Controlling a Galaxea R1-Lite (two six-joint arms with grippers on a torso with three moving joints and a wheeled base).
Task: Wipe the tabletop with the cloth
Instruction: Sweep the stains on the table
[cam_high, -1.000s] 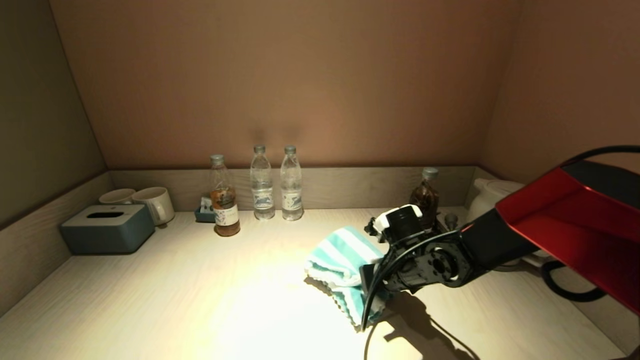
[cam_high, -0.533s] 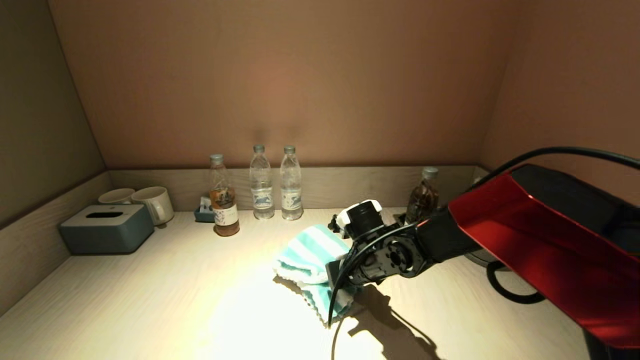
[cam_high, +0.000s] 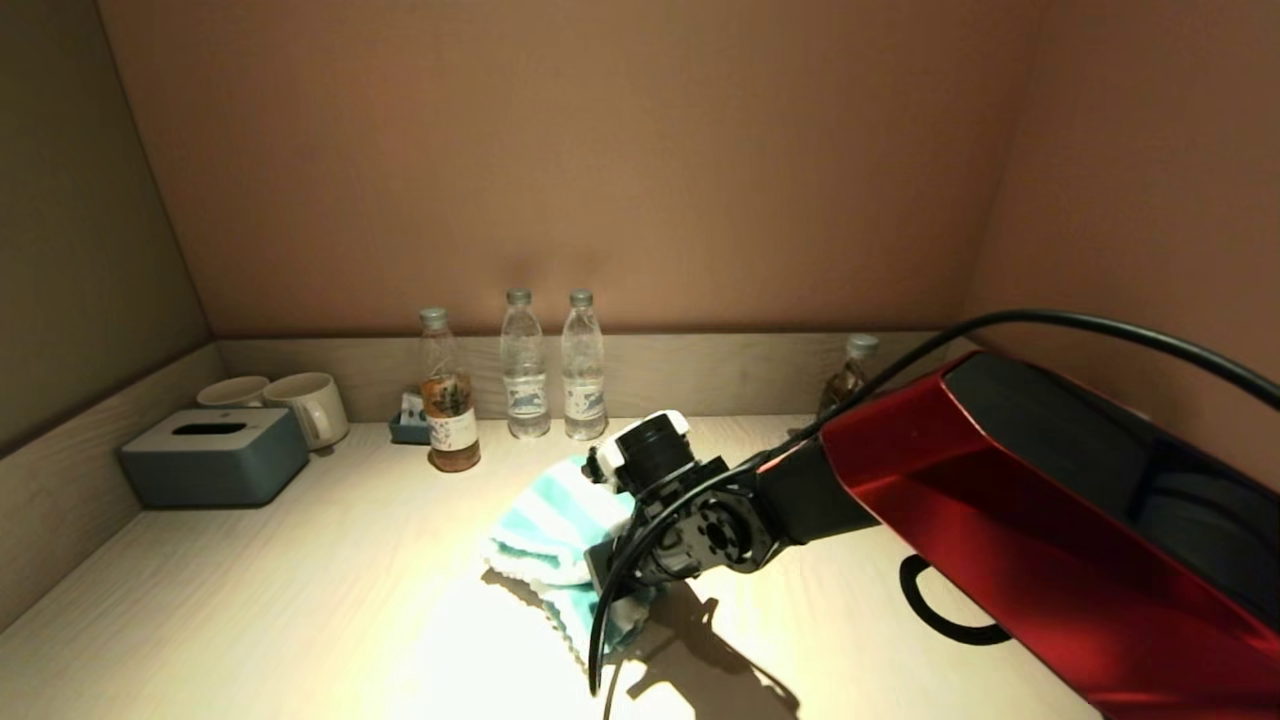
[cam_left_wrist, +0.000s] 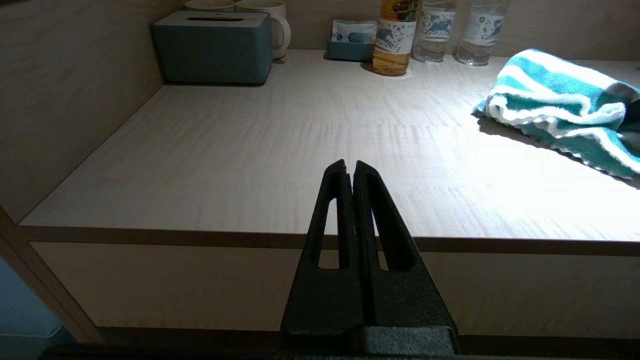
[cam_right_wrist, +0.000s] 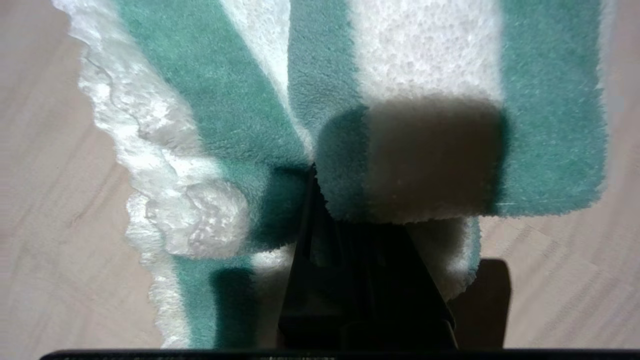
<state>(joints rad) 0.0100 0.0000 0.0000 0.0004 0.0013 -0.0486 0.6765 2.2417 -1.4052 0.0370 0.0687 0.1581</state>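
Cloth, one, teal and white stripes, lying bunched on the tabletop near its bright centre, in front of the bottles. I have the right gripper down on the cloth's right side; in the right wrist view its jaws are pressed together with a fold of the terry pinched between them, the tips buried in the pile. Left gripper, one, held off the table's front edge, jaws pressed together on nothing.

Clear water bottles, two, side by side against the back rim. Bottle with amber liquid, one, just left of them. Dark bottle, one, mostly hidden behind my right arm; only cap and shoulder show. Mugs, two, touching the grey tissue box, one, at far left. Small blue tray, one, behind the amber bottle; I cannot read its contents. Black cable loop, partly covered by the red arm housing.
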